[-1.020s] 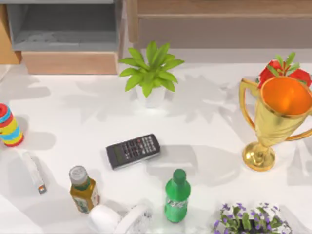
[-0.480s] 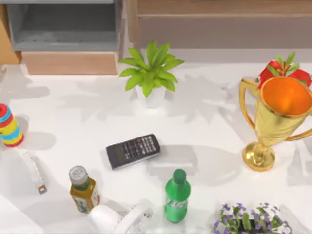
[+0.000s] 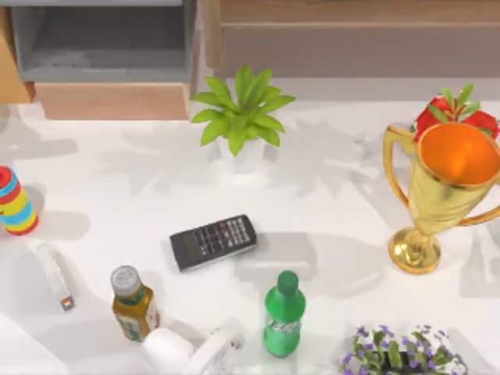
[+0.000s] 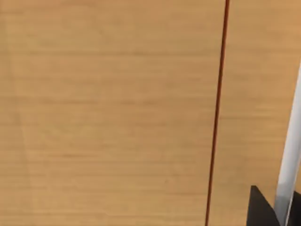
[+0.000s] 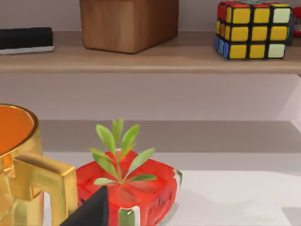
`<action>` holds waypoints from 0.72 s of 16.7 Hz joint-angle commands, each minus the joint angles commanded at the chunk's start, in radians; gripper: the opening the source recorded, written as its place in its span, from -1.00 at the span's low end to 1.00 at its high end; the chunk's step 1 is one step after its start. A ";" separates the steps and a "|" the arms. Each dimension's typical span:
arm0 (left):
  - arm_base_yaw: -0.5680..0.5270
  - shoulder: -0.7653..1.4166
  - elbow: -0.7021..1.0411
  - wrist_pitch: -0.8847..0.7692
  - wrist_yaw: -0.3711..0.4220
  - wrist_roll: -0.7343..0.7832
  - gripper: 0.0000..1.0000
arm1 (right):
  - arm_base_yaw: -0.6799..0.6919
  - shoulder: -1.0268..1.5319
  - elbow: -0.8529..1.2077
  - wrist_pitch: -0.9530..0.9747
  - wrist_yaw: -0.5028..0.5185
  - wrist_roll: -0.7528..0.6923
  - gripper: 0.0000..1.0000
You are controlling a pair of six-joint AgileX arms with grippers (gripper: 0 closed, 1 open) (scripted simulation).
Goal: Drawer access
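The drawer (image 3: 101, 47) stands pulled out at the table's back left, showing a grey inside with nothing in it and a wooden front panel (image 3: 113, 100). In the left wrist view a wooden cabinet face (image 4: 108, 113) with a thin dark red seam sits very close, and a dark corner of my left gripper (image 4: 261, 212) lies against it. A dark corner of my right gripper (image 5: 91, 212) is near the red plant pot (image 5: 136, 188) and the gold trophy (image 5: 23, 169) at the table's right.
A green potted plant (image 3: 242, 113) stands just right of the drawer. A calculator (image 3: 213, 241), green bottle (image 3: 283, 314), brown bottle (image 3: 133, 303), striped cylinder (image 3: 14, 201) and trophy (image 3: 441, 187) are spread over the table. A shelf holds a puzzle cube (image 5: 254, 28).
The shadows along the table's left edge have shifted slightly. The drawer and the things on the table have not moved.
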 joint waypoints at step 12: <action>0.041 -0.061 -0.157 0.071 0.039 -0.001 -1.00 | 0.000 0.000 0.000 0.000 0.000 0.000 1.00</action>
